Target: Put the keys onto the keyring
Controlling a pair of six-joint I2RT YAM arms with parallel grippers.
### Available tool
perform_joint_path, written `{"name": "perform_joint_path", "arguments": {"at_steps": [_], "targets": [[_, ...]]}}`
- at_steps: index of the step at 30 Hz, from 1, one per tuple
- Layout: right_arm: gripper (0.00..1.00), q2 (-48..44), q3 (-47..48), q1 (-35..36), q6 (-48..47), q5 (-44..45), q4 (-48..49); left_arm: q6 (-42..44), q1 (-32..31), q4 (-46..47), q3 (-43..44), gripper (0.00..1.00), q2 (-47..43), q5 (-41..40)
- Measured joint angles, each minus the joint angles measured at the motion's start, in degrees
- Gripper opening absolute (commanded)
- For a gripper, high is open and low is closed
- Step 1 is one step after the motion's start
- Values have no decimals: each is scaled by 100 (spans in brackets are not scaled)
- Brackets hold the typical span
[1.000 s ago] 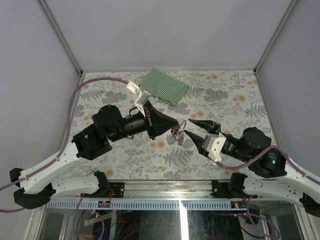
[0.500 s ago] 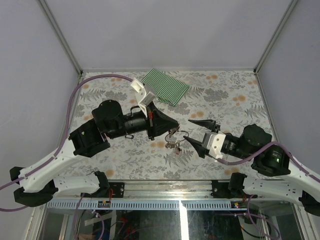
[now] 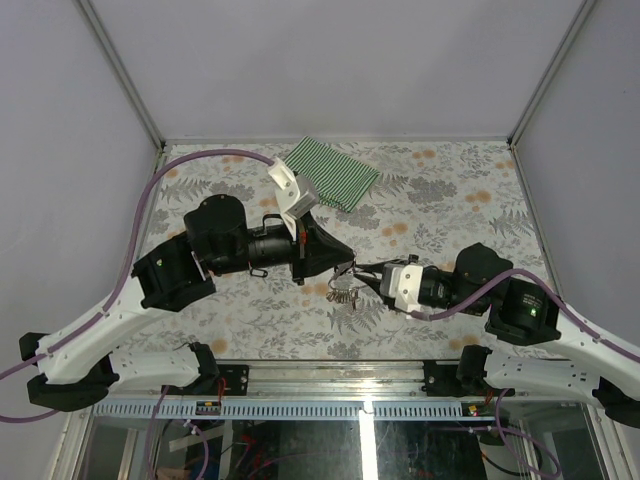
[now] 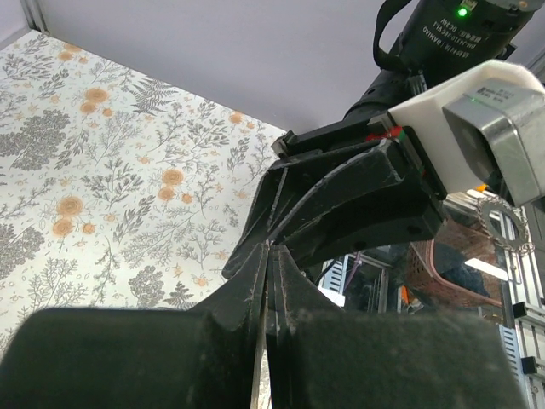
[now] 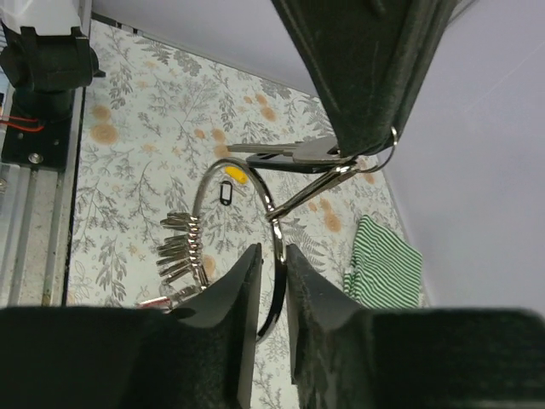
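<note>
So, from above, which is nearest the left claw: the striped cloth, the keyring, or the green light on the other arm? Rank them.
From the left claw, top view:
1. The keyring, right at its tip, on the near side.
2. The striped cloth, behind it, toward the back.
3. The green light, far off to the right.

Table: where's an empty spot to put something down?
Biggest bare patch: the far right of the table, between the cloth and the right wall. A thinner strip runs along the near edge, in the middle. The centre is crowded: the left gripper, holding a key, and right gripper meet on the keyring.
</note>
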Motion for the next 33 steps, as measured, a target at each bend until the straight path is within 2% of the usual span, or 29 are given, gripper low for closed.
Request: {"name": "perform_joint_path", "arguments": {"at_steps": [6,21,33], "targets": [[0,0,13,0,175,98,48,116,0,-131,4,0,-22,-15],[0,114,415,0,704,398,-28,308,0,-455,162,0,-258,-382],[0,365,435,0,1185,463,-46,448,0,-780,535,0,24,-466]]}}
